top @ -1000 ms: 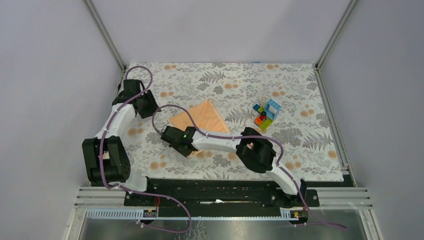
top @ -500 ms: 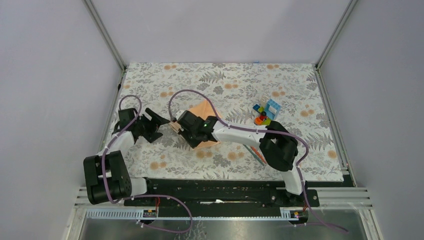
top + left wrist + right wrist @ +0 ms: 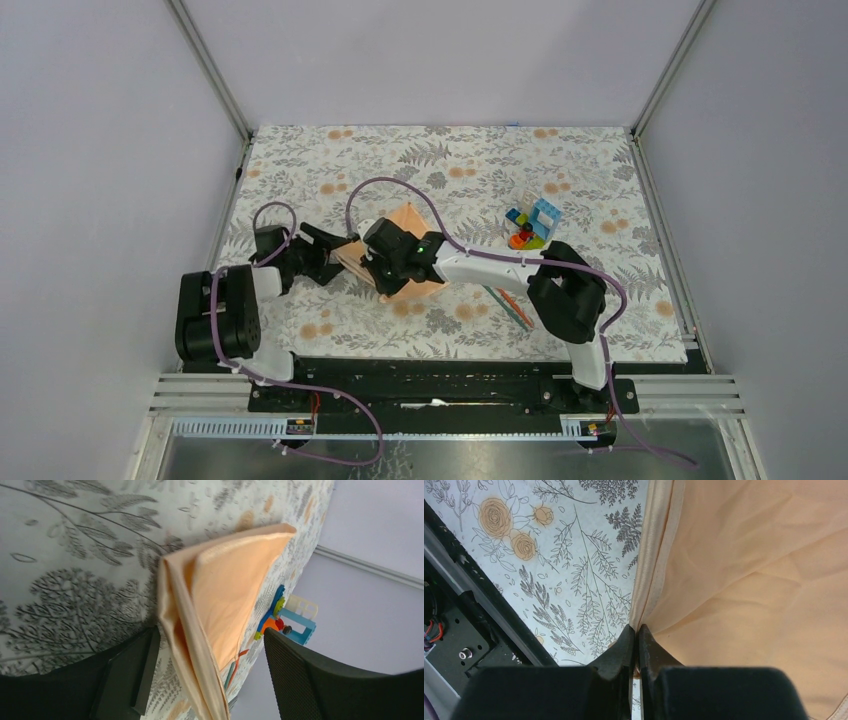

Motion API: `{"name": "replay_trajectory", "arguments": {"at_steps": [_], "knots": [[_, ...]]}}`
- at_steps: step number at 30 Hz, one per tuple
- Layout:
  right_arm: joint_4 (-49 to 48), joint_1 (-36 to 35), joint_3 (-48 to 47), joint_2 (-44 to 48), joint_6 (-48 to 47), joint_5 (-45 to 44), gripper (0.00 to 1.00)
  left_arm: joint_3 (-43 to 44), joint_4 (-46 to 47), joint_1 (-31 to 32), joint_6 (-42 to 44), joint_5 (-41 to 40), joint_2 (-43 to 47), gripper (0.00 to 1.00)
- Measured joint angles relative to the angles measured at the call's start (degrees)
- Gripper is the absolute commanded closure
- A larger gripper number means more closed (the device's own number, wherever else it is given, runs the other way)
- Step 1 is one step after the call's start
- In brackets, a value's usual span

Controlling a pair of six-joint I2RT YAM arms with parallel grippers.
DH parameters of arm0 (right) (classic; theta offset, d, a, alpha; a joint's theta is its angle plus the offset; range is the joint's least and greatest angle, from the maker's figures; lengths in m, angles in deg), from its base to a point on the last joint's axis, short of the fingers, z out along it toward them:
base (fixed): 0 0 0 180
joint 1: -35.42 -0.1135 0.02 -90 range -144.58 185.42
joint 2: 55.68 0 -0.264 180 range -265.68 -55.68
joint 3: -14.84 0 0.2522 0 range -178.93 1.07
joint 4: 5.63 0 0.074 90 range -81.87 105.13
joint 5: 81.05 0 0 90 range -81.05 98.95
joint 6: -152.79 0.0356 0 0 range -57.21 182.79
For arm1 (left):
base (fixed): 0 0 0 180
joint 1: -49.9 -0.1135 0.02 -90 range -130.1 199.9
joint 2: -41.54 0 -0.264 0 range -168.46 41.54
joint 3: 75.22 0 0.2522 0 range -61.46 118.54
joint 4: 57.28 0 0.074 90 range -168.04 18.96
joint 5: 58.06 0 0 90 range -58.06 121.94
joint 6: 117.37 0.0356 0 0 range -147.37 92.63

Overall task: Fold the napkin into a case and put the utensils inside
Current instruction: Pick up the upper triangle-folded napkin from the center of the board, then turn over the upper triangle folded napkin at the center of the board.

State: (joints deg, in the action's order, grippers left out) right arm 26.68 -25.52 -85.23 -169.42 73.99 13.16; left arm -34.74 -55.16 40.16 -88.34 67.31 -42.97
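my right gripper (image 3: 638,630) is pinched shut on the napkin (image 3: 744,580) hem, right at its tips. my left gripper (image 3: 209,637) is spread, the folded edge lying between its fingers. best to close low on all layers, then fold without dragging.

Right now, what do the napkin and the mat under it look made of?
The napkin looks like thin satin-type cloth: soft sheen, stitched hem, loose folds. The mat seems a matte printed sheet, fabric or vinyl; the floral print leaves it open.
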Motion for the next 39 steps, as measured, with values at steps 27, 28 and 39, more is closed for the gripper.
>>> {"name": "replay_trajectory", "arguments": {"at_steps": [27,28,39], "knots": [[-4.5,-1.1,0.5,1.7,1.0,6.2,1.00,10.9,-20.4,-1.3,4.1,-6.5,5.7,1.00],[-6.4,-1.6,-0.2,1.6,2.0,7.7,1.00,13.7,-25.8,-2.3,5.9,-7.2,8.8,1.00],[-51.7,-4.1,-3.8,-1.7,35.7,28.2,1.00,42.8,-62.1,-7.4,20.5,-27.5,25.1,1.00]]}}
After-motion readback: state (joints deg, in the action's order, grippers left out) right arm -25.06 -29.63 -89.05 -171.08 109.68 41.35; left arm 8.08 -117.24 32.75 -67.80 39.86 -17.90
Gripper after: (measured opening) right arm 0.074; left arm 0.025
